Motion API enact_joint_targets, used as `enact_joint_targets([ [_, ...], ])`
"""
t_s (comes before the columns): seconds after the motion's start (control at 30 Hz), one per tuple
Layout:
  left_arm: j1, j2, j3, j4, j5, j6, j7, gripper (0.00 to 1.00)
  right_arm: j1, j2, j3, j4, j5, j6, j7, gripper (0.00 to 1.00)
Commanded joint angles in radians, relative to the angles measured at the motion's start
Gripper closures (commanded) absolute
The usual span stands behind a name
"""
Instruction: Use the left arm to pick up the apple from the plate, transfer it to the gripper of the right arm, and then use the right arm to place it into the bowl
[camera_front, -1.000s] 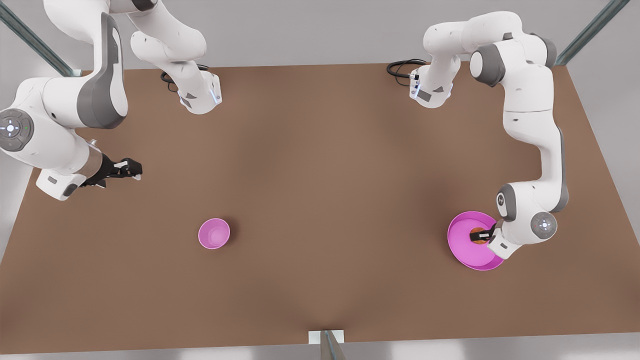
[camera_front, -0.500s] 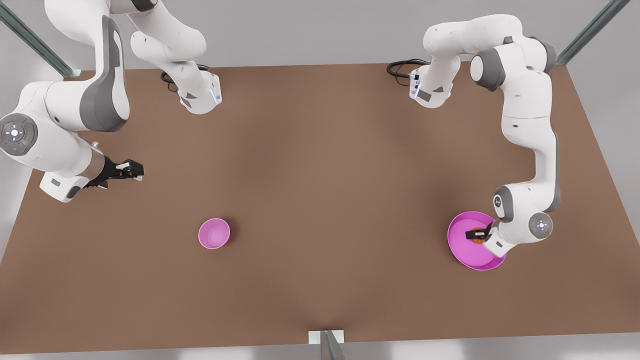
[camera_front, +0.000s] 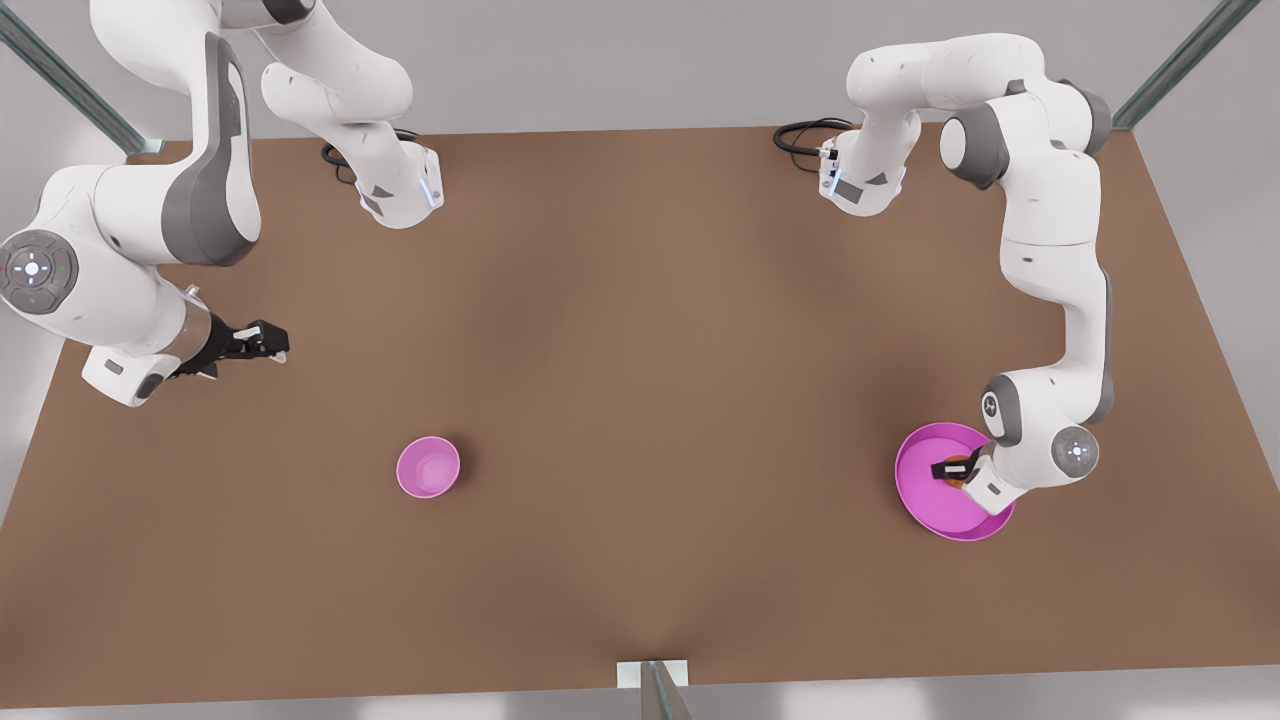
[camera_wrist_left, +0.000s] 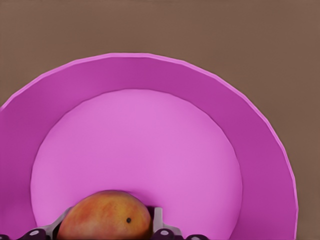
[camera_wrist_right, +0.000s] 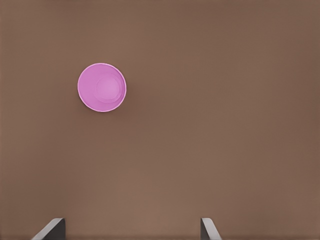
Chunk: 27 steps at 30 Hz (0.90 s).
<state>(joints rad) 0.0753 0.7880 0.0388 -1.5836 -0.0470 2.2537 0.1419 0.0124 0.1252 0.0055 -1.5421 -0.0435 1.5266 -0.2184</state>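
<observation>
Apple, small, round and reddish-orange with a yellow-green patch, sits on your wide, shallow magenta plate, near the plate's edge nearest the left arm's wrist. Your left gripper is low over the plate with a finger touching each side of the apple, clenched on it. Well apart from the plate, your right gripper hangs above the brown table with its fingers spread, near the small deep pink bowl.
</observation>
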Motion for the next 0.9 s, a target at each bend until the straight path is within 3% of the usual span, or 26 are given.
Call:
enact_joint_targets([
  [0.0, 0.000, -0.001, 0.000, 0.001, 0.001, 0.006, 0.021, 0.20, 0.000, -0.001, -0.001, 0.000, 0.001, 0.000, -0.002, 0.00],
  [0.1, 0.000, -0.001, 0.000, 0.001, 0.001, 0.006, 0.021, 0.20, 0.000, 0.004, 0.001, 0.000, 0.002, 0.001, -0.002, 0.00],
  [0.17, 0.000, -0.001, 0.000, 0.001, 0.001, 0.006, 0.021, 0.27, -0.002, 0.004, -0.001, 0.000, 0.002, 0.001, -0.002, 0.00],
  [0.53, -0.003, -0.018, -0.023, 0.040, -0.108, -0.126, 0.019, 0.28, -0.002, 0.024, 0.001, 0.004, 0.010, 0.000, -0.004, 0.00],
  [0.63, -0.005, -0.020, -0.031, 0.210, -0.221, -0.384, 0.011, 0.28, 0.021, 0.148, 0.030, 0.066, 0.154, 0.001, -0.117, 0.00],
  [0.73, -0.005, -0.020, -0.130, 0.315, -0.258, -0.471, -0.066, 0.29, 0.018, 0.309, 0.057, 0.155, 0.330, 0.000, -0.542, 0.00],
  [0.77, -0.005, -0.015, -0.246, 0.336, -0.295, -0.461, -0.174, 0.30, 0.006, 0.385, 0.113, 0.227, 0.385, 0.000, -0.714, 0.00],
  [0.83, -0.005, -0.012, -0.289, 0.355, -0.494, -0.464, -0.180, 0.32, -0.035, 0.519, 0.172, 0.253, 0.622, 0.003, -0.981, 0.00],
  [0.87, -0.008, -0.007, -0.322, 0.353, -0.589, -0.464, -0.197, 0.32, -0.081, 0.645, 0.261, 0.356, 0.646, 0.013, -1.128, 0.00],
])
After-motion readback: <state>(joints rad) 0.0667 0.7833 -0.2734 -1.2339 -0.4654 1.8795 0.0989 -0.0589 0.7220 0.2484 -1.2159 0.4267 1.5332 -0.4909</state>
